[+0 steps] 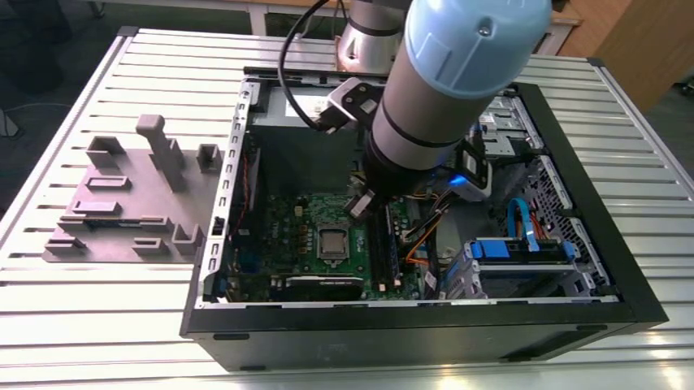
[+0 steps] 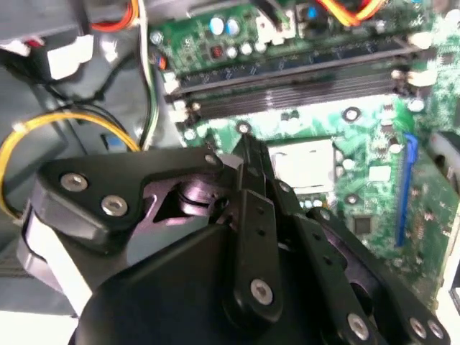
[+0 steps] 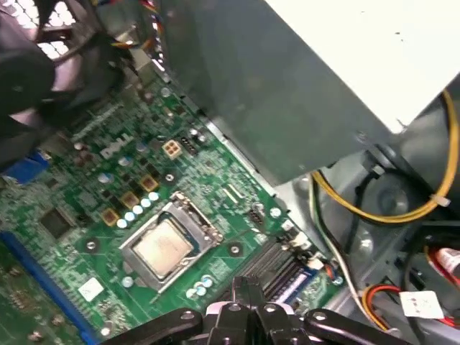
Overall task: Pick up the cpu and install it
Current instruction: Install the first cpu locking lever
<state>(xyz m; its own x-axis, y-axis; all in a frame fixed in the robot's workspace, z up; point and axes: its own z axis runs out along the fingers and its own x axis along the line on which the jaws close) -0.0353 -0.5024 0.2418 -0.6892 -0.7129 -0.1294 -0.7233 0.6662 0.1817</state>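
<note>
- The cpu (image 3: pixel 164 248), a small flat square chip with a shiny silver metal top, lies in the metal-framed socket (image 3: pixel 206 227) of the green motherboard (image 3: pixel 72 180), inside the open black computer case (image 1: pixel 434 333).
- The black gripper (image 3: pixel 248 285) hangs above the board near the socket (no contact with the chip).
- Its fingers (image 2: pixel 255 212) are clenched together with nothing between them.
- A grey fixture plate (image 1: pixel 119 219) rests on the ribbed metal surface (image 1: pixel 109 325), at the exterior view's left of the case.
</note>
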